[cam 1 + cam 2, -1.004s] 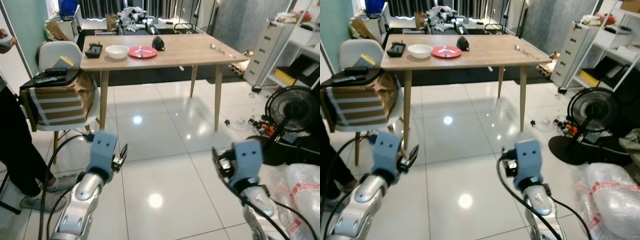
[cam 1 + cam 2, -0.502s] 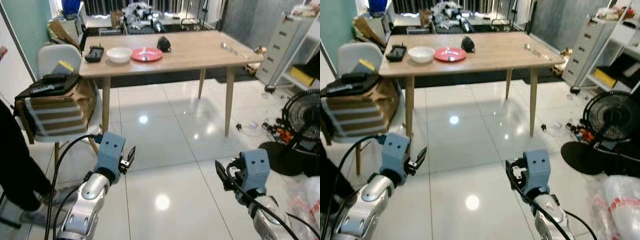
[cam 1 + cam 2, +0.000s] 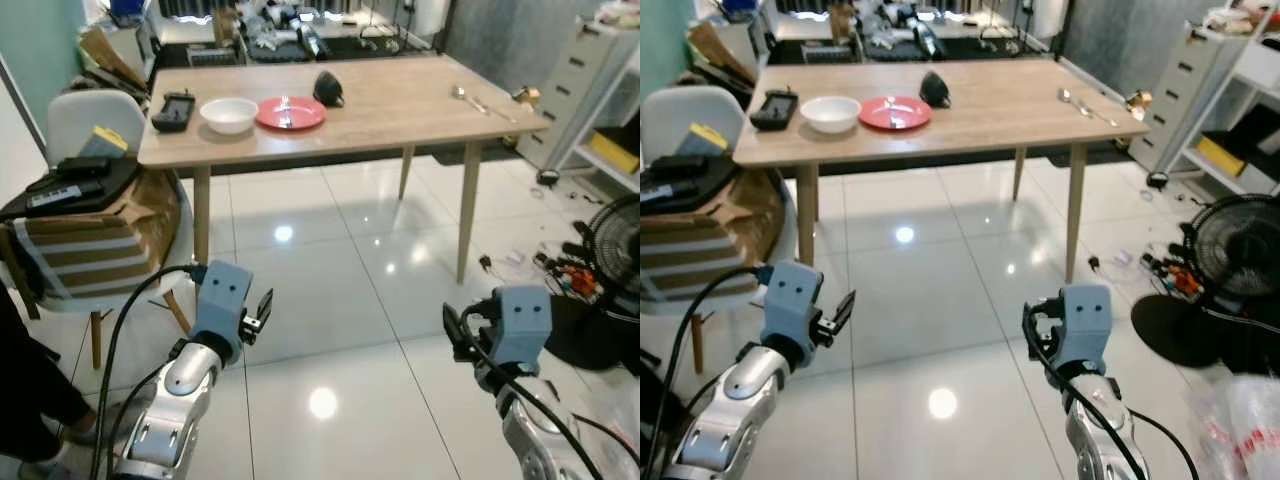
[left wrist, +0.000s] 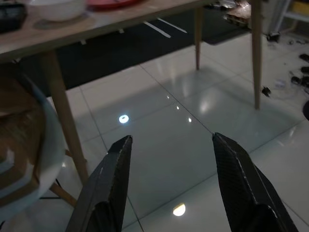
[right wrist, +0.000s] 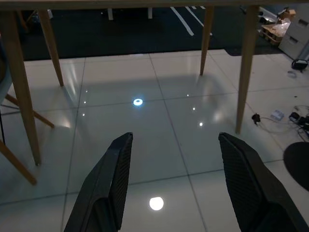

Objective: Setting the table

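Nearest, the left pincer (image 4: 169, 183) and the right pincer (image 5: 174, 183) hang low over the glossy white tiled floor (image 3: 330, 300), each with its two black fingers spread wide and nothing between them; both are well apart from the long pale wooden bench on splayed legs (image 3: 400, 110).

To the robot's left stands a white shell chair (image 3: 75, 120) loaded with a striped cardboard box (image 3: 90, 240) and dark flat devices (close to the bench's near-left leg, so a thing to steer clear of).

On the bench itself, toward its left end, lie a black remote-like device (image 3: 172, 110), a white round bowl (image 3: 229, 114) and, just beside it, a red round plate (image 3: 290, 113) with what looks like a fork resting on it; a dark rounded object (image 3: 328, 88) sits behind the plate; a metal spoon (image 3: 468, 97) lies apart, near the right end.

The step in hand appears to be the approach; done well, it means walking in square to the bench's long edge, keeping the left arm off the chair, and raising both pincers above the edge before reaching; the spoon, thin and flat, will likely need a low, careful pinch.
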Robot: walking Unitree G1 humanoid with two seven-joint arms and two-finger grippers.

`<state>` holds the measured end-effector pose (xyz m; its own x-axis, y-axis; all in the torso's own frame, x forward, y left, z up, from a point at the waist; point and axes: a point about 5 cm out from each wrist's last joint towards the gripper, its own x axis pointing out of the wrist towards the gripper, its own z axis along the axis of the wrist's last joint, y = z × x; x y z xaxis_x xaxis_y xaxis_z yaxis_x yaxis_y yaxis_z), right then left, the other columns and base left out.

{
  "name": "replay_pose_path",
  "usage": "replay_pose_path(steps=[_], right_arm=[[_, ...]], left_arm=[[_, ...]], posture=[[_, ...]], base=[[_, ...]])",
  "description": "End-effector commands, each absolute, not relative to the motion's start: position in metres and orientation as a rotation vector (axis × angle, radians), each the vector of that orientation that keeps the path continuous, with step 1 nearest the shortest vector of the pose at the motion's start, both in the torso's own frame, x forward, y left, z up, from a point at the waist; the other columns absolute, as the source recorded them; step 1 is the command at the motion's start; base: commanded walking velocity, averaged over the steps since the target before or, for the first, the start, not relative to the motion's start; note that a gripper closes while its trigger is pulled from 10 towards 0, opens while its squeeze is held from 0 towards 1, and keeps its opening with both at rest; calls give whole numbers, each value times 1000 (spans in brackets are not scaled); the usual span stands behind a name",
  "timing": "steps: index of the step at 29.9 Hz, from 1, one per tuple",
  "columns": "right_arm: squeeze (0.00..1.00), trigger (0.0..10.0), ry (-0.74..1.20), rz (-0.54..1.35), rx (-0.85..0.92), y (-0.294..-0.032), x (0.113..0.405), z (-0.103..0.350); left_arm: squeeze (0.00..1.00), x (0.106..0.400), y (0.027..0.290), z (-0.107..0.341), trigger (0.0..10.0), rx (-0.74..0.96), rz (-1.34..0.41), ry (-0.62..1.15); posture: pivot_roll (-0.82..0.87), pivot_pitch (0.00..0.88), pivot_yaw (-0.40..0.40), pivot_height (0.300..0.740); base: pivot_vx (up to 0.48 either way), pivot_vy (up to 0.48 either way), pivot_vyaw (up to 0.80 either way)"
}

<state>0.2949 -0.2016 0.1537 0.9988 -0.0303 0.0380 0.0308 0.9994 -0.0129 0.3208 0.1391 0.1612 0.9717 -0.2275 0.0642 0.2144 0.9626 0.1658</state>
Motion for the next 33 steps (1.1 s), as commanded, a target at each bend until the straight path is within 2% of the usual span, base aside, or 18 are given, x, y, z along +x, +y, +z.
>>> replay_pose_path(steps=[1,9,26,33], right_arm=[[0,10000,-6,-52,11,-201,294,148],[0,10000,10,-125,46,-204,296,146],[0,10000,0,-147,80,-204,298,148],[0,10000,-7,-146,88,-203,299,149]], left_arm=[[0,319,142,155,10000,159,-216,-52],[0,319,142,156,10000,161,-216,-54],[0,319,139,157,10000,161,-228,-57],[0,320,140,158,10000,163,-226,-59]], posture=[[21,119,55,740],[26,116,56,740],[32,107,62,740],[33,105,63,740]], base=[[480,0,0],[480,0,0],[480,0,0],[480,0,-753]])
